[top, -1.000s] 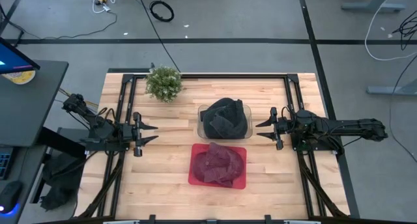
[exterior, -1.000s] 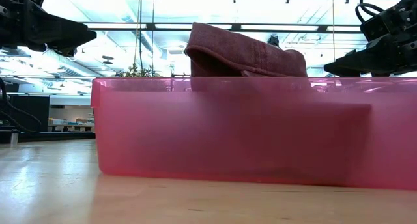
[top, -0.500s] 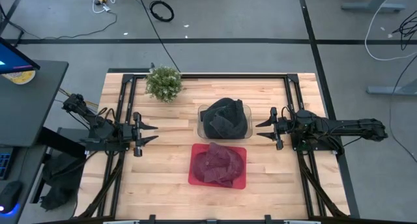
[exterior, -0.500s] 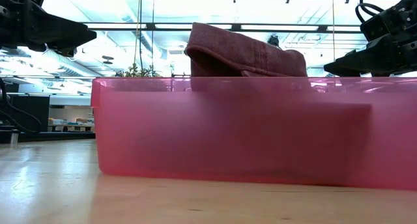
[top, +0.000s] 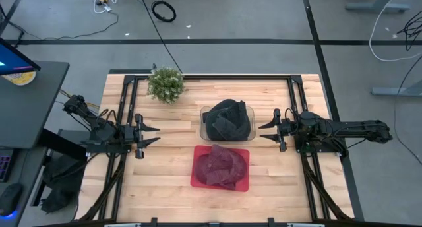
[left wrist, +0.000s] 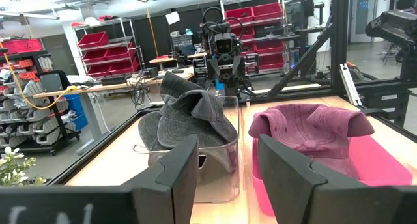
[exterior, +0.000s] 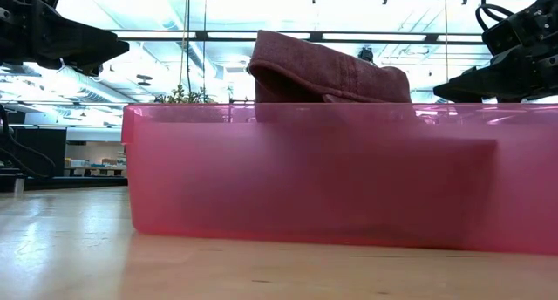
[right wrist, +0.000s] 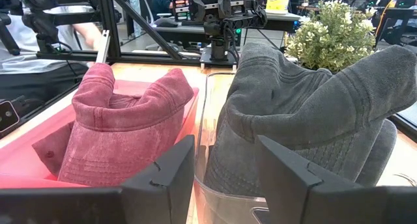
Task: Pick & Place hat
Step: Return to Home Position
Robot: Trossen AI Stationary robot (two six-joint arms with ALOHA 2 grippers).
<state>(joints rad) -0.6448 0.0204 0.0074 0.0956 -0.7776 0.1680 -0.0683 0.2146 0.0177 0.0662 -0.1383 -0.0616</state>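
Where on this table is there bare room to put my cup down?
The table is bare between the left arm and the two bins, behind the transparent bin beside the plant, and on either side of the pink bin. The middle is crowded: bins close together, right arm close by.

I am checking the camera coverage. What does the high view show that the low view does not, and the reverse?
Only the high view: the transparent bin holding the black caps. Only the low view: the room's ceiling. Both: the pink bin, a red cap in it, the left gripper and the right gripper, both open.
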